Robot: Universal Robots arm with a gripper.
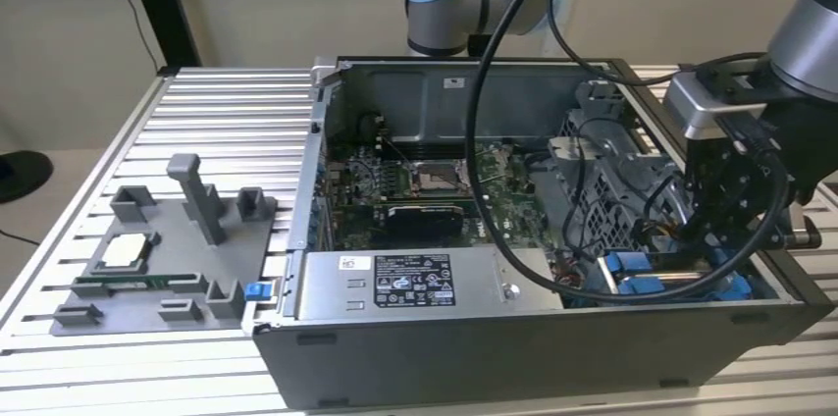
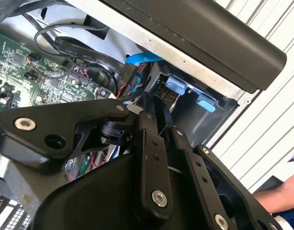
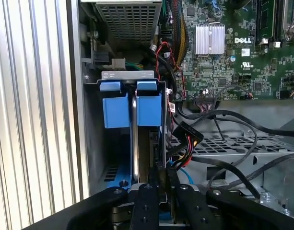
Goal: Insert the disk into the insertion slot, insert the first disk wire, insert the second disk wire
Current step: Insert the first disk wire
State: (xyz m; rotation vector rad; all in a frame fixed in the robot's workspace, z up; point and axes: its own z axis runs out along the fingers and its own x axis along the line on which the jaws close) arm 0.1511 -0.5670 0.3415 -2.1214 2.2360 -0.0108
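The insertion slot is the blue-railed bay in the open case's corner at the exterior view's right; its blue clips show in both wrist views. The disk stands edge-on inside the slot, below one clip. My gripper is lowered into the bay right over the disk's end, shut, fingers close together; what they pinch is hidden. A black connector with red and yellow wires hangs loose just beside the disk.
A labelled grey power-supply box lies along the case's front wall, and a perforated metal cage stands behind the bay. The motherboard lies in the middle. A grey parts fixture sits on the ribbed table. A person's arm is near.
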